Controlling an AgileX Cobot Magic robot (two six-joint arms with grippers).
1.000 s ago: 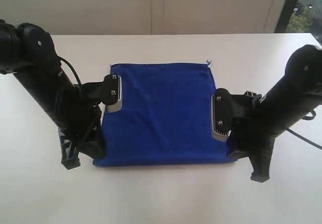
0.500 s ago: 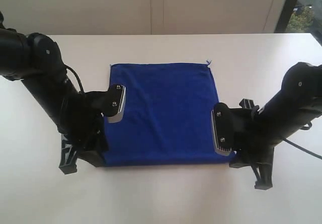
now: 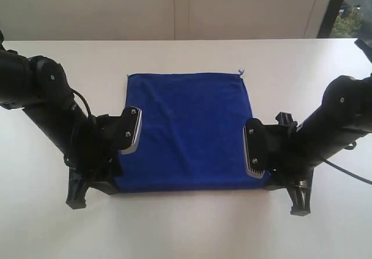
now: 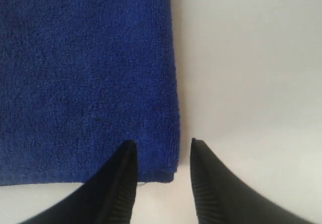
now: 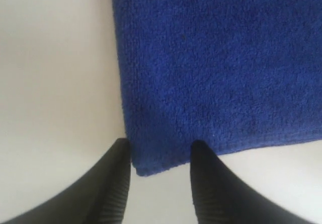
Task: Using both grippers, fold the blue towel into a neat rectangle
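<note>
Two grippers low at one edge of the blue towel (image 3: 187, 128), jaws apart on both.

Towel: lies flat and spread on the white table (image 3: 186, 52), roughly square in outline, edges straight, no fold line visible from the exterior view. Left gripper (image 4: 160, 156): the two dark fingertips (image 4: 125, 159) stand clearly apart; one towel corner sits in the gap between them, one tip over the cloth, the other over bare table. Nothing is pinched. Right gripper (image 5: 160, 153): same arrangement at the other corner of that edge, tips parted, cloth corner in the gap, not clamped. Exterior view: both arms are crouched close to the table, one on each side of the towel, at the edge nearer the camera; the far edge lies well apart from both.
</note>
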